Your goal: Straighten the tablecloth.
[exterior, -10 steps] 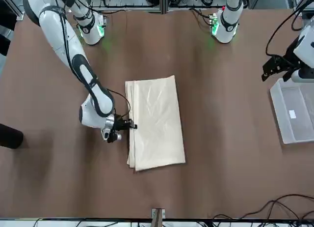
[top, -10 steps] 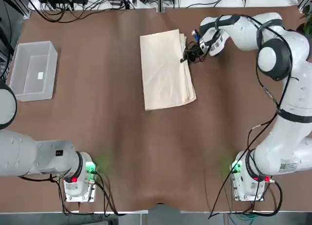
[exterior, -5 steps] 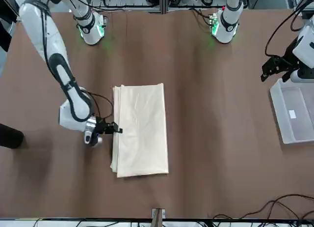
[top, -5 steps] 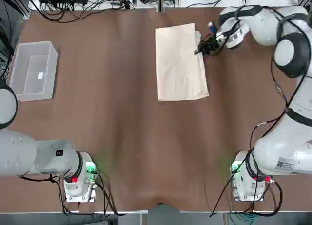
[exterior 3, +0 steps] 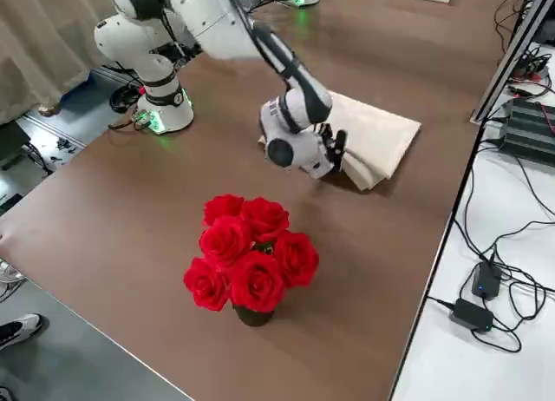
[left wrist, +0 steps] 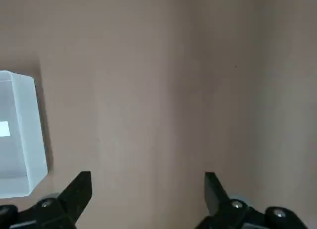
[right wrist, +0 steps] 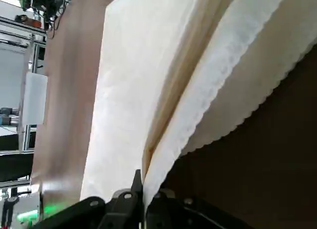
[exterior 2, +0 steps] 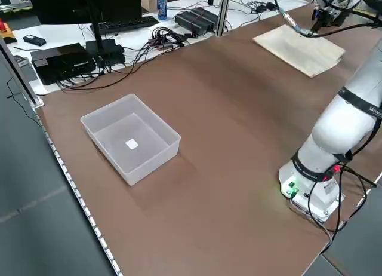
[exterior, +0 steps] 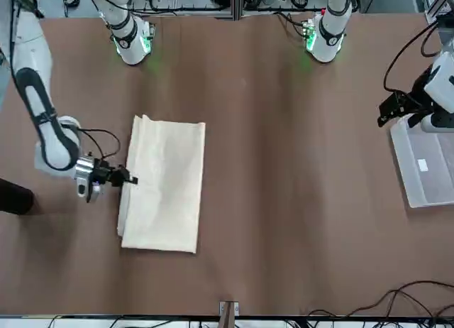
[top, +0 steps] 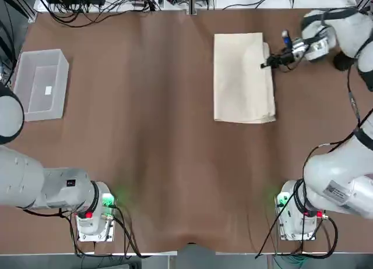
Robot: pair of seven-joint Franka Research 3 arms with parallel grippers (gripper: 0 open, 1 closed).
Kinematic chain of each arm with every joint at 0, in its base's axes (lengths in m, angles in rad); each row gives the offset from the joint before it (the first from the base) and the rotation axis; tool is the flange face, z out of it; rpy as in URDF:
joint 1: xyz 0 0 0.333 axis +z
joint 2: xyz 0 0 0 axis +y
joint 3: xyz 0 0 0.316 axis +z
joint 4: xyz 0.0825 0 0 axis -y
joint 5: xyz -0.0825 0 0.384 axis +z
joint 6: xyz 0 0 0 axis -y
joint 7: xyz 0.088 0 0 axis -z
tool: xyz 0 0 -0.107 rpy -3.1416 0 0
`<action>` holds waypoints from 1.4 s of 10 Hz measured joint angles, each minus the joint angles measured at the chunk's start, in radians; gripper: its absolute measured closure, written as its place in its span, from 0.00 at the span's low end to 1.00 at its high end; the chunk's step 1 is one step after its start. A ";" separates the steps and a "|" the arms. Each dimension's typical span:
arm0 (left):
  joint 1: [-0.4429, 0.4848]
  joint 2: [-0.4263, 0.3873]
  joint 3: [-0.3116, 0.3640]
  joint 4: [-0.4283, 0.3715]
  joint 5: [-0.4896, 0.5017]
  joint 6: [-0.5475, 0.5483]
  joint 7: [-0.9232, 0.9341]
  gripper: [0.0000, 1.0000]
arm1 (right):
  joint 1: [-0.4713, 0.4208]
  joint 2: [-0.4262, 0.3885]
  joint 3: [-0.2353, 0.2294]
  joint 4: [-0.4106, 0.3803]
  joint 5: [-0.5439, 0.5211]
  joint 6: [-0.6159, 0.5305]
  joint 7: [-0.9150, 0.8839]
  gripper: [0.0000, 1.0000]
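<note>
Cream off-white folded fabric tablecloth (top: 243, 78) lies flat on the brown-covered surface (top: 163, 141), well apart from the clear plastic rectangular bin (top: 39, 84) at the opposite side, with its stacked layered edges facing the right gripper (top: 267, 64). Right gripper sits low at the middle of that layered edge, fingers (right wrist: 130, 195) pinched together on the cloth layers, the rest of the cloth spreading away from them towards the bin. Left gripper (left wrist: 148, 189) hangs above bare surface beside the bin, fingers spread apart and holding nothing.
</note>
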 joint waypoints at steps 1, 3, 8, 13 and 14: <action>0.000 0.002 0.000 0.002 0.000 0.000 0.000 0.00 | -0.049 -0.001 0.001 0.002 -0.055 -0.036 -0.009 0.96; 0.001 0.004 0.001 0.003 0.000 0.000 0.000 0.00 | -0.135 -0.007 0.001 0.022 -0.153 -0.099 -0.019 0.96; 0.000 0.013 0.001 0.025 0.049 0.000 0.000 0.00 | -0.268 -0.011 0.002 0.051 -0.236 -0.118 -0.073 0.96; -0.006 0.017 -0.002 0.039 0.049 0.000 0.000 0.00 | -0.294 -0.010 0.009 0.084 -0.284 -0.118 -0.086 0.82; -0.009 0.024 -0.002 0.051 0.049 0.000 0.000 0.00 | -0.293 -0.009 0.010 0.098 -0.316 -0.118 -0.086 0.65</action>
